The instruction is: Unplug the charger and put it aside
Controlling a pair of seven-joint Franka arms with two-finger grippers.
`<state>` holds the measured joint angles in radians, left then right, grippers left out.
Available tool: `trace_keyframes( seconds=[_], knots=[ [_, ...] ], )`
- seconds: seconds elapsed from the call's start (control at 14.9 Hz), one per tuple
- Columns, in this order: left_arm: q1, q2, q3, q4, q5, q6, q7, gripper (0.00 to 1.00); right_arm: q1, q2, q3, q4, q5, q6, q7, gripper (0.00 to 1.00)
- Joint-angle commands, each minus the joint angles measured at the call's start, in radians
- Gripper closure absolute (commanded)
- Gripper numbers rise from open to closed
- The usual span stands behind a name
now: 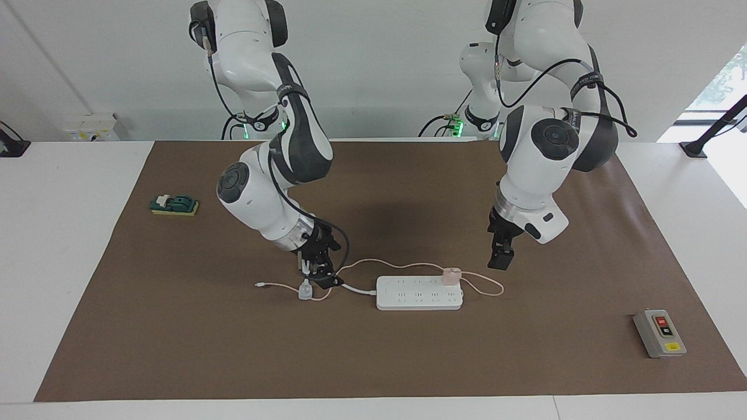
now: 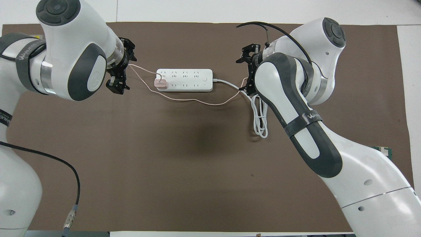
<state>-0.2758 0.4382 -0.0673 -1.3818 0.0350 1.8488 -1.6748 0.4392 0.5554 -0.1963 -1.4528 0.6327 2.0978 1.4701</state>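
The charger (image 1: 451,275) is a small pale-pink cube plugged into the white power strip (image 1: 419,293) at the end toward the left arm. It also shows in the overhead view (image 2: 161,84) on the strip (image 2: 184,80). Its thin pink cable (image 1: 402,265) loops along the strip on the robots' side and around the charger's end. My left gripper (image 1: 501,259) hangs well above the mat beside the charger's end of the strip, apart from it. My right gripper (image 1: 318,275) is well above the strip's white cord (image 1: 356,287), next to a grey-white plug (image 1: 304,290).
The strip's thick white cord lies coiled (image 2: 260,118) near the right arm. A green switch on a yellow base (image 1: 174,204) sits toward the right arm's end of the mat. A grey button box (image 1: 659,332) sits toward the left arm's end, farther from the robots.
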Motion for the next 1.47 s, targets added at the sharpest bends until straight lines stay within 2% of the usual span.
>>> trace_keyframes(
  seconds=[0.0,0.27,0.4,0.6,0.8,1.07,1.41],
  knots=[
    [-0.016,0.048,0.009,0.038,0.011,0.056,-0.110,0.00,0.025,0.035,0.000,0.042,0.077,0.074,0.015,0.00],
    [-0.054,0.112,0.012,0.062,0.013,0.112,-0.187,0.00,0.064,0.067,0.000,0.043,0.111,0.111,0.019,0.00],
    [-0.077,0.161,0.017,0.093,0.016,0.115,-0.207,0.00,0.097,0.089,0.000,0.042,0.116,0.178,0.022,0.00],
    [-0.095,0.207,0.021,0.119,0.022,0.115,-0.235,0.00,0.140,0.107,0.000,0.042,0.137,0.212,0.055,0.00],
    [-0.109,0.218,0.021,0.118,0.023,0.110,-0.237,0.00,0.153,0.104,0.000,0.020,0.133,0.217,0.053,0.00],
    [-0.114,0.226,0.020,0.113,0.025,0.086,-0.253,0.00,0.179,0.104,0.000,-0.037,0.130,0.312,0.047,0.00],
    [-0.115,0.218,0.021,0.096,0.026,0.038,-0.266,0.00,0.187,0.138,0.001,-0.034,0.127,0.340,0.027,0.00]
  ],
)
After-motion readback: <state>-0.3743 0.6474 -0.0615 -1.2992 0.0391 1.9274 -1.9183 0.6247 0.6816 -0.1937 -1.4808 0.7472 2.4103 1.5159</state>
